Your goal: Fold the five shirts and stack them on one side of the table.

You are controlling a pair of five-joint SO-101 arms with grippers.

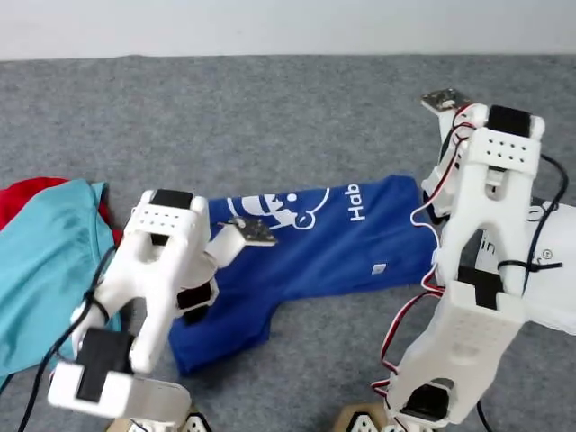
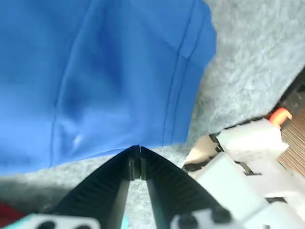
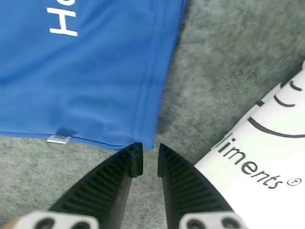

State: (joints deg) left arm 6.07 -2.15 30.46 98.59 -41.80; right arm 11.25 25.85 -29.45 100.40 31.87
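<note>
We note the teal shirt [image 1: 45, 261] over the red shirt [image 1: 27, 193], far left. The left gripper [image 2: 137, 164] is closed at a hem of the blue shirt [image 1: 333, 238], mid-table (whether it pinches cloth, we cannot tell). The right gripper [image 3: 150, 160], narrowly parted, meets its corner beside the white shirt [image 3: 267, 138].

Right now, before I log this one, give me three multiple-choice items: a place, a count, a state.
1. The white shirt lies: A at the far edge; B beside the blue shirt, by the right arm; C under the left arm.
2. Shirts in the high view: A three; B four; C five.
3. Right jaws: A shut on white cloth; B shut, empty; C slightly open at the blue shirt's corner.
B, it sits rightmost; B, blue, teal, red, white; C, a gap shows.
</note>
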